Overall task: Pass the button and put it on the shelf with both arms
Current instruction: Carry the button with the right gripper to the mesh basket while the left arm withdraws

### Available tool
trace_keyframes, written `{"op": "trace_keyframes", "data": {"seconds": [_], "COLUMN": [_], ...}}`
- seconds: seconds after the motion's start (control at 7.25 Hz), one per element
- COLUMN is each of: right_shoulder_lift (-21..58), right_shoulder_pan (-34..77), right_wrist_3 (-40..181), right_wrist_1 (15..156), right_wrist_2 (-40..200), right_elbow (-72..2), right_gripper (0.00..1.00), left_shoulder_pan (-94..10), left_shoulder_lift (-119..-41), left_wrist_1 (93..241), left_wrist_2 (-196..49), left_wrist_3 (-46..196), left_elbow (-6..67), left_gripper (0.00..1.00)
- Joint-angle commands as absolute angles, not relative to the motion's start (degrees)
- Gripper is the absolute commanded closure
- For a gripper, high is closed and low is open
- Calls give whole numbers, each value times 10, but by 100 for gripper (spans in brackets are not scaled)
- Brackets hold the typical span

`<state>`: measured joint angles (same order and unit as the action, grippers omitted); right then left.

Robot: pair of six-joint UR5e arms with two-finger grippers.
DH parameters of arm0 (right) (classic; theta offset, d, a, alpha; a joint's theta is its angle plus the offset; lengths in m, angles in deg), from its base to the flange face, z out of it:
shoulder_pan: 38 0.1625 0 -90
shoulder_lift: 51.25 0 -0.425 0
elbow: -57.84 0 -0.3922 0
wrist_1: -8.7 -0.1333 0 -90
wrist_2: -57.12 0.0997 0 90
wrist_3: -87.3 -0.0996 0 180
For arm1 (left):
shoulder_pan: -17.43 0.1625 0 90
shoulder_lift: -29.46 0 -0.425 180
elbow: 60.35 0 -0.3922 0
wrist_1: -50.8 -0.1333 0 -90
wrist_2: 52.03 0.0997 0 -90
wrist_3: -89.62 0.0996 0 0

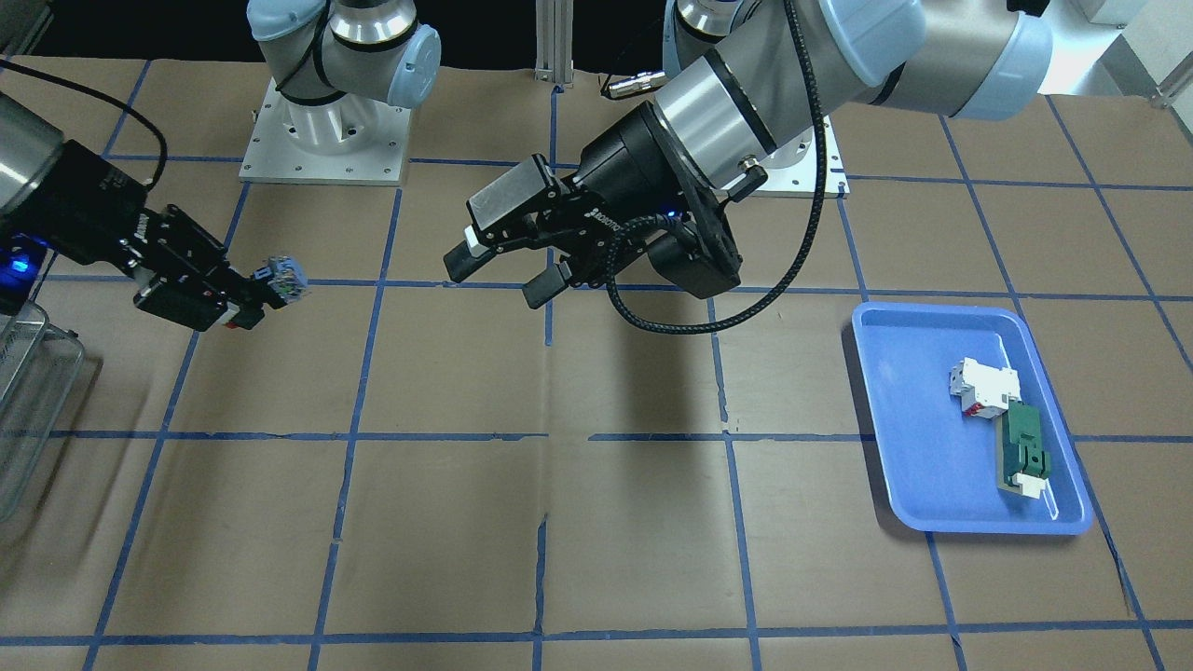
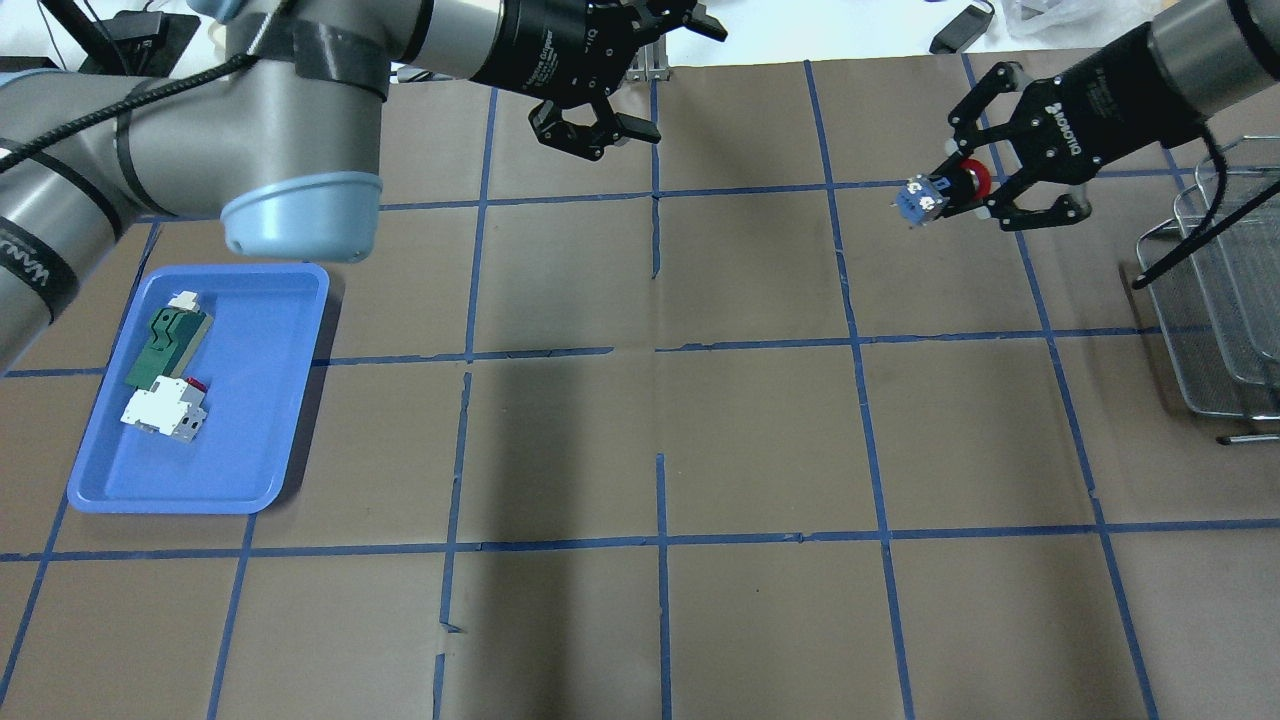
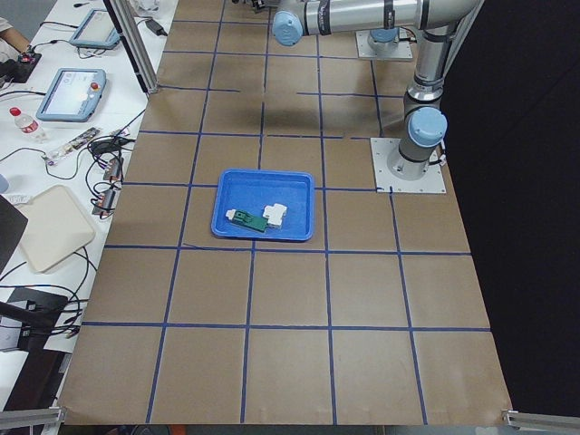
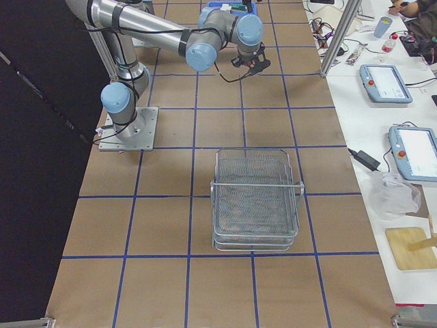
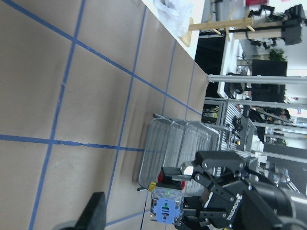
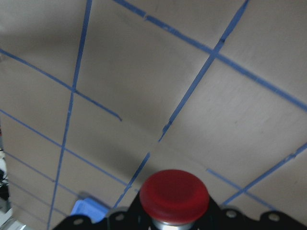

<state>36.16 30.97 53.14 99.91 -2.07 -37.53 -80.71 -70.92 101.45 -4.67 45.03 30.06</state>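
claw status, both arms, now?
Left claw: open, holding nothing.
Right claw: closed on the button.

blue tray (image 2: 262, 425) on taped brown table (image 2: 760, 440), white block (image 2: 163, 412) just beside green-and-white part (image 2: 166, 346) inside

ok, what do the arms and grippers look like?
Same build: left arm and right arm are silver-grey tubes with light-blue joint caps. The left gripper and right gripper are black, two-finger, white lettering, blue light. Black braided cable on the left wrist.
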Motion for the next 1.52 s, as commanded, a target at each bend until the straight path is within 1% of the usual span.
{"op": "trace_keyframes", "data": {"seconds": [0.0, 0.14, 0.28, 0.41, 0.55, 0.83, 0.97, 1.24, 1.38], "right_shoulder_lift": [352, 330, 288, 248, 216, 159, 137, 130, 127], "right_shoulder_pan": [263, 243, 218, 178, 148, 143, 140, 138, 138], "right_wrist_3": [764, 840, 958, 1024, 1074, 1122, 1131, 1131, 1126], "right_wrist_1": [947, 946, 947, 946, 944, 949, 948, 954, 967], "right_wrist_2": [-174, -225, -262, -265, -269, -289, -305, -331, -324], "right_elbow": [-325, -300, -274, -245, -214, -152, -145, -145, -145], "right_gripper": [100, 100, 100, 100, 100, 100, 100, 100, 78], "left_shoulder_pan": [-806, -803, -807, -806, -800, -774, -764, -750, -751], "left_shoulder_lift": [-706, -704, -699, -688, -684, -686, -682, -666, -662], "left_wrist_1": [1119, 1172, 1228, 1290, 1364, 1412, 1443, 1453, 1458], "left_wrist_2": [55, 108, 169, 232, 285, 346, 358, 366, 366], "left_wrist_3": [482, 552, 595, 680, 758, 917, 976, 990, 990], "left_elbow": [266, 258, 244, 228, 216, 227, 225, 226, 227], "left_gripper": [0, 0, 0, 0, 0, 0, 0, 0, 0]}}
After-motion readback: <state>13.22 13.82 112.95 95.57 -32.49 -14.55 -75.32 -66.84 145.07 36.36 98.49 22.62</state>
